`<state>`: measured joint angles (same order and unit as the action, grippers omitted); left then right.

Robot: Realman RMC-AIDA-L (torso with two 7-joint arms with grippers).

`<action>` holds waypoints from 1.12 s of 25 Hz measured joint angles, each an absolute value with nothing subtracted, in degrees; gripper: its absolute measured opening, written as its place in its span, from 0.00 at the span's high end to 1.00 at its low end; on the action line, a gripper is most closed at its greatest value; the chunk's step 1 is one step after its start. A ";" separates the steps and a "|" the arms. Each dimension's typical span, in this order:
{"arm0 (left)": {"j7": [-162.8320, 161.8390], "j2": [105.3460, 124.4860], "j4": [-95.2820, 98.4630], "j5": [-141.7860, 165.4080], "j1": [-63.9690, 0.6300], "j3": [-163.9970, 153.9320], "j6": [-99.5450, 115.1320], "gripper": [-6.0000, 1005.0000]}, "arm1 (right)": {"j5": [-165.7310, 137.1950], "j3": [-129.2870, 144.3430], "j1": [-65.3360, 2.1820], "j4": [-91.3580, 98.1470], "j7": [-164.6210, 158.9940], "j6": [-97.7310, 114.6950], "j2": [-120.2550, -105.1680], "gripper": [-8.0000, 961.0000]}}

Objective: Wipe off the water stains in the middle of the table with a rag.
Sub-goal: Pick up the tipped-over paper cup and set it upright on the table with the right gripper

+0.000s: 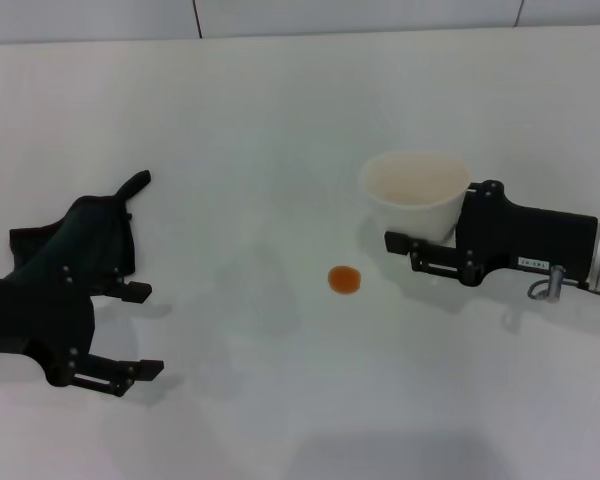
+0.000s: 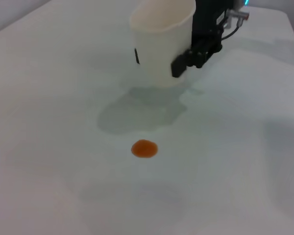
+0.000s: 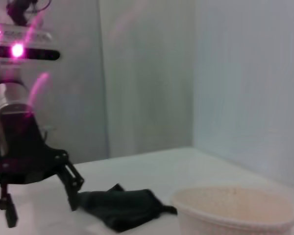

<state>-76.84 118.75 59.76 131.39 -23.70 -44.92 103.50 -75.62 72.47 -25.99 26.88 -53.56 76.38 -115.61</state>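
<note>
The water stain [image 1: 344, 279] is a small round orange-brown spot in the middle of the white table [image 1: 280, 120]; it also shows in the left wrist view [image 2: 144, 148]. The black rag [image 1: 80, 235] lies at the left with its pointed tail toward the back, and shows in the right wrist view [image 3: 120, 208]. My left gripper [image 1: 140, 330] is open and empty just in front of the rag, its arm over the rag's near edge. My right gripper [image 1: 412, 222] is shut on a whitish plastic cup [image 1: 415, 190], right of and behind the stain.
The cup [image 2: 161, 44] casts a grey shadow on the table toward the stain. A wall seam runs along the table's far edge. In the right wrist view the cup's rim [image 3: 235, 205] is close and my left gripper [image 3: 41, 208] stands left of the rag.
</note>
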 joint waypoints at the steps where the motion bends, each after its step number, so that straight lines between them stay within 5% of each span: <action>1: -76.83 118.77 59.77 131.39 -23.66 -44.91 103.51 0.12 | -74.10 72.55 -26.00 25.32 -50.89 76.48 -115.68 0.40; 28: -76.27 119.01 59.76 130.65 -23.37 -44.91 103.54 0.12 | -63.12 73.67 -27.43 5.26 -26.27 74.56 -116.18 0.25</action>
